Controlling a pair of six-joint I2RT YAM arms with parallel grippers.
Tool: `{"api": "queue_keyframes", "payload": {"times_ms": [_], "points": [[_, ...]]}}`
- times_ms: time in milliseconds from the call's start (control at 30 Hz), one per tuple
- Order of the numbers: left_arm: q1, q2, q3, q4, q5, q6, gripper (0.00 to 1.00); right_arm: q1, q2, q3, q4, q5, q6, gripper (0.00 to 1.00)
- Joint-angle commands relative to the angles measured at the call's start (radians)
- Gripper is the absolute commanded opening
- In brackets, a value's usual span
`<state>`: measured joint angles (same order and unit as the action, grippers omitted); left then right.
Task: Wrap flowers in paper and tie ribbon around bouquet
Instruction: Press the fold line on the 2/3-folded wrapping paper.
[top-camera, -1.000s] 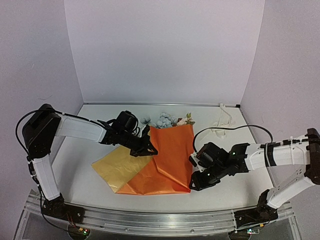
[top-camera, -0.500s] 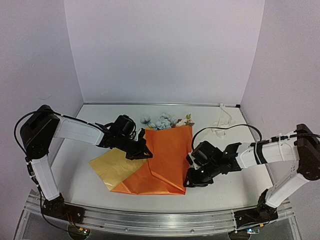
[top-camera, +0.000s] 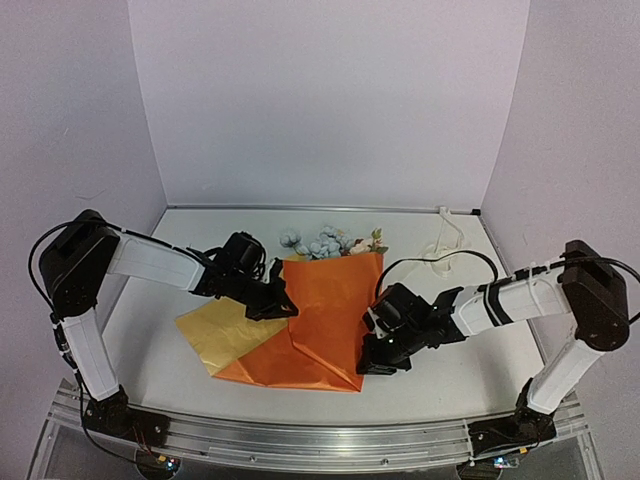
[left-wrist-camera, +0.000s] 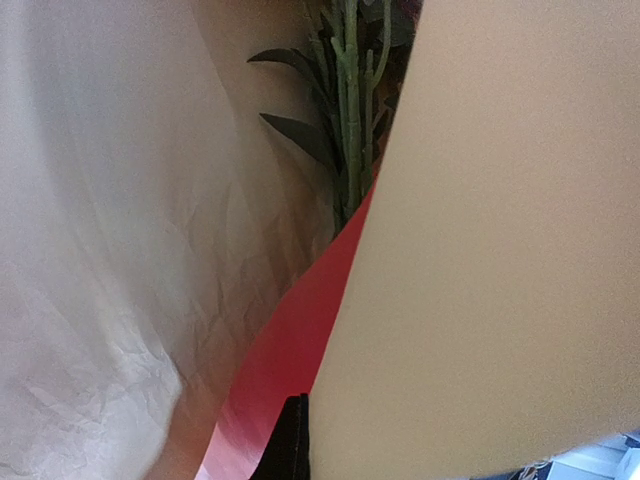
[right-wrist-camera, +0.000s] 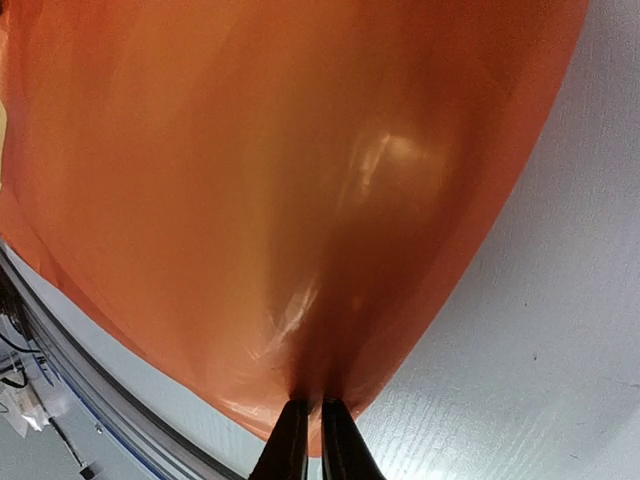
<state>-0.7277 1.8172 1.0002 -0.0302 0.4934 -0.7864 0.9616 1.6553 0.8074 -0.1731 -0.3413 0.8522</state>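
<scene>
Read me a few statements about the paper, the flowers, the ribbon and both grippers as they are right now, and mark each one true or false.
1. The right gripper is pinched shut on the orange paper. True.
2. The ribbon is tied around the paper. False: it lies loose at the far right of the table, apart from the paper.
3. The flowers poke out past the paper's far edge. True.
4. The left gripper hangs open, clear of the paper. False: it is shut on the paper's left fold.
5. Both faces of the paper are orange. False: a yellow face shows on the left.
</scene>
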Motion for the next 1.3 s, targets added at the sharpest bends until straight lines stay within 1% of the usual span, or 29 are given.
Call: {"api": "queue_keyframes", "payload": {"times_ms": [0,233,400,500,633,767,867,967,1033,1133,1267], "points": [[0.015,-0.03,-0.024,0.023,-0.008,-0.004,0.0,-0.005,0.041,0.041,0.035,-0.012,0.042,0.06],[0.032,-0.047,-0.039,0.005,-0.023,0.009,0.0,-0.005,0.109,0.057,0.04,-0.023,0.07,0.03],[0.045,-0.058,-0.059,-0.008,-0.04,0.019,0.01,-0.005,0.123,0.054,0.038,-0.029,0.088,0.02],[0.049,-0.078,-0.054,-0.026,-0.051,0.044,0.1,-0.006,0.12,0.052,0.031,-0.035,0.095,0.02],[0.048,-0.168,-0.042,-0.056,-0.095,0.105,0.27,-0.006,0.121,0.064,0.017,-0.05,0.104,0.01],[0.003,-0.28,-0.051,-0.125,-0.209,0.188,0.32,-0.006,0.128,0.08,0.01,-0.068,0.115,0.01],[-0.081,-0.321,-0.054,-0.133,-0.231,0.223,0.32,-0.006,0.127,0.088,0.008,-0.073,0.124,0.01],[-0.142,-0.26,-0.035,-0.105,-0.188,0.237,0.27,-0.004,0.126,0.097,0.007,-0.076,0.132,0.01],[-0.154,-0.202,-0.037,-0.067,-0.133,0.225,0.22,-0.003,0.126,0.104,0.007,-0.076,0.134,0.0],[-0.167,-0.141,-0.057,0.022,-0.058,0.209,0.2,-0.005,0.127,0.108,0.006,-0.075,0.138,0.0],[-0.179,-0.068,-0.077,0.094,-0.036,0.191,0.16,-0.004,0.133,0.112,0.006,-0.082,0.145,0.0]]}}
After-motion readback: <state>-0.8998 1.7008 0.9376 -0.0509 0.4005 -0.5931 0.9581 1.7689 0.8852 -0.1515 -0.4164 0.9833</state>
